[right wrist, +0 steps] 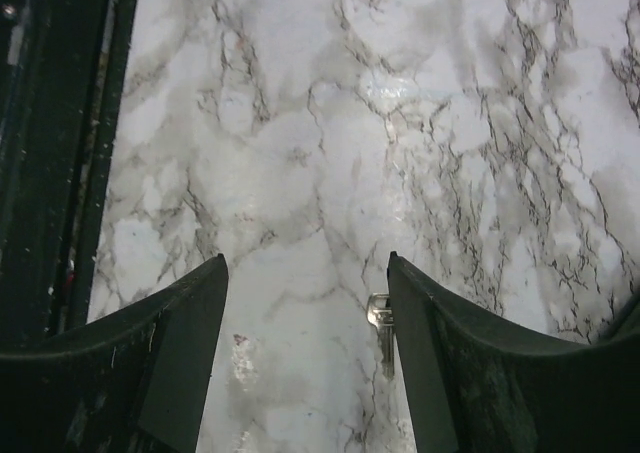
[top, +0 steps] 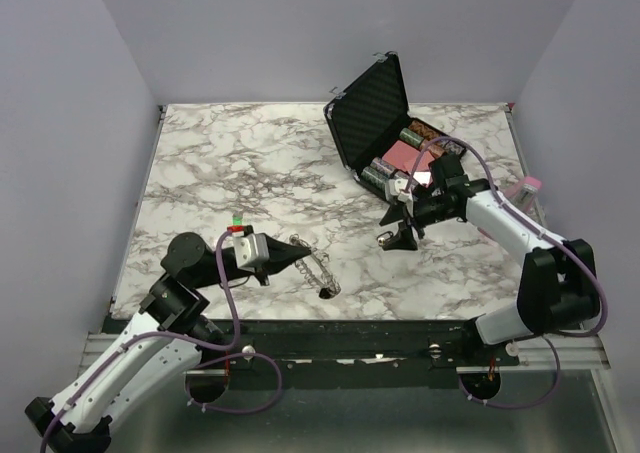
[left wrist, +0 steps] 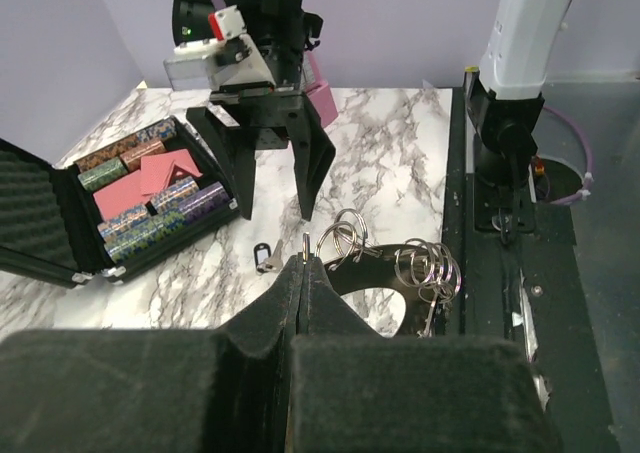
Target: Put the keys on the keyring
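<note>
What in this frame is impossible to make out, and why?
1. Right wrist view: the silver key is partly hidden behind the right hand's finger.
2. Left wrist view: the shut left hand covers the part of the keyring it pinches.
3. Top view: the keyring's links are too small to count.

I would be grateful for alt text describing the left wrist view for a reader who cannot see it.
The left pincer, shut on a thin metal piece, fills the foreground, with the silver loops of the keyring just beyond its tips. Opposite, the right pincer hangs open over a small key, and an open black case sits at left.
</note>
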